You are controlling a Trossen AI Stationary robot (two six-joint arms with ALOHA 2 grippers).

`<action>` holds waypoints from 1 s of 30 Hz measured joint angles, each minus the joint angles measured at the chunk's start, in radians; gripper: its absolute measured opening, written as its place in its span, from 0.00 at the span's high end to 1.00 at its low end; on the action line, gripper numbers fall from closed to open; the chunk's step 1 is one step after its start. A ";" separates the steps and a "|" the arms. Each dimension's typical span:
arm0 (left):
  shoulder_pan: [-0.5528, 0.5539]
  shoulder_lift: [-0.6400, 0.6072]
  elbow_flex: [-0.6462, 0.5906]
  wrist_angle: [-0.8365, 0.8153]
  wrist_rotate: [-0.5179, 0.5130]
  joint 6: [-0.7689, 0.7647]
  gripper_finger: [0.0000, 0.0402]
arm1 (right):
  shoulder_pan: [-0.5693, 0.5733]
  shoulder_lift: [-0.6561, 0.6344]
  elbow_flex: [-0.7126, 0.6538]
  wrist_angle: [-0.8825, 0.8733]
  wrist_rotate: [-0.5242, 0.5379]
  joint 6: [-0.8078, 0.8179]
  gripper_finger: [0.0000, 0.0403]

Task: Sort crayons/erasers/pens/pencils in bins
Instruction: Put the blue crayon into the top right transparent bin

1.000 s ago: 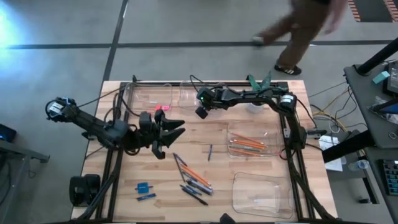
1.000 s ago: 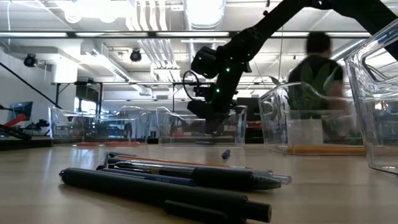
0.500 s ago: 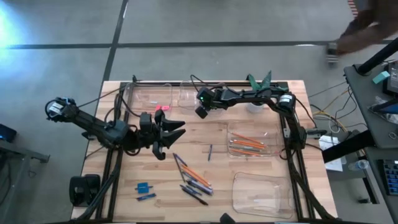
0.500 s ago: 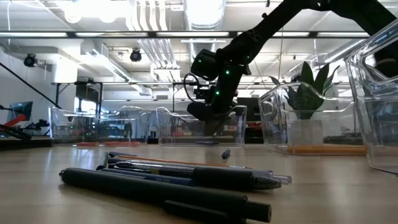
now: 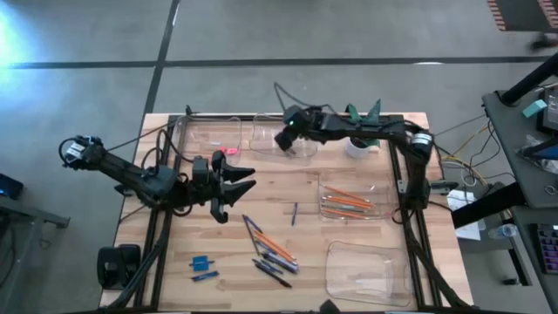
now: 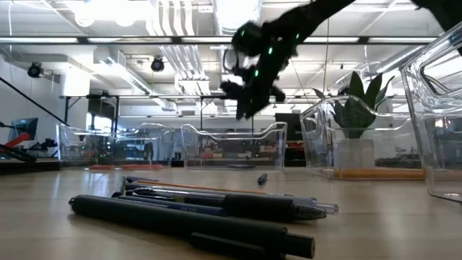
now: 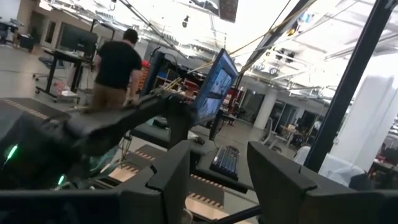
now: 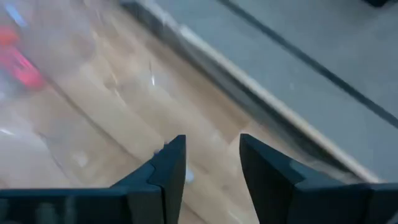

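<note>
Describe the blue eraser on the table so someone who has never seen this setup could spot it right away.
In the high view, start at the wooden table's near left corner. There a small flat blue eraser lies alone on bare wood, with a short blue crayon just beside it. It is a squat block, not a stick, and blue, unlike the pink erasers by the far bins.

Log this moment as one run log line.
right gripper: open, empty, above far bin | left gripper: open, mid-table | pencils: in right bin and on table
</note>
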 joint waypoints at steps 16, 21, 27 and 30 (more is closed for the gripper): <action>0.000 -0.010 0.000 -0.024 0.000 -0.006 0.63 | 0.225 -0.190 0.022 -0.301 -0.299 0.231 0.69; -0.001 -0.010 0.000 -0.024 0.001 -0.006 0.63 | 0.338 -0.166 0.021 -0.387 -0.299 -0.044 0.70; -0.003 -0.010 0.000 -0.023 0.032 -0.086 0.63 | 0.453 -0.107 0.021 -0.468 -0.299 -0.516 0.70; -0.003 -0.010 0.000 -0.024 0.072 -0.152 0.63 | 0.492 -0.068 0.020 -0.463 -0.299 -0.732 0.70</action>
